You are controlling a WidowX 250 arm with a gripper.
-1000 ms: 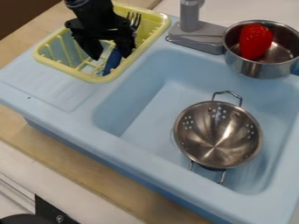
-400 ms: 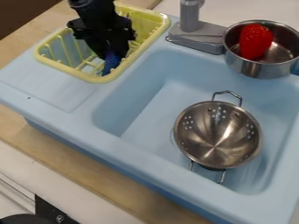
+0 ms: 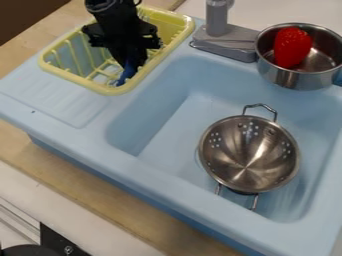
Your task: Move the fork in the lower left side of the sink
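The black gripper (image 3: 132,66) hangs down into the yellow dish rack (image 3: 100,90) at the upper left corner of the sink unit. Its fingers are drawn nearly together, and they appear to pinch the blue handle of the fork (image 3: 125,75), whose lower end slants down below them toward the rack's near corner. The tines cannot be made out, so how firm the grip is cannot be told.

Below the rack, along the unit's left edge, lies the ribbed drainboard (image 3: 53,102). The blue sink (image 3: 167,120) opens to its right, and the fork's goal is the basin floor by its lower left corner. The metal colander (image 3: 248,152) sits toward the basin's lower right corner, one wire handle pointing to the far edge, the other to the near one. The grey faucet (image 3: 217,22) stands at the far edge, between the rack and a steel pot (image 3: 297,77) with a red toy fruit (image 3: 292,47) in it.

The lift looks like the risky part: the tines or handle could snag on the rack's slats and twist the fork loose, or drag the rack along. Carried too low, it might clip the basin's left rim; released early, it could land on the drainboard.
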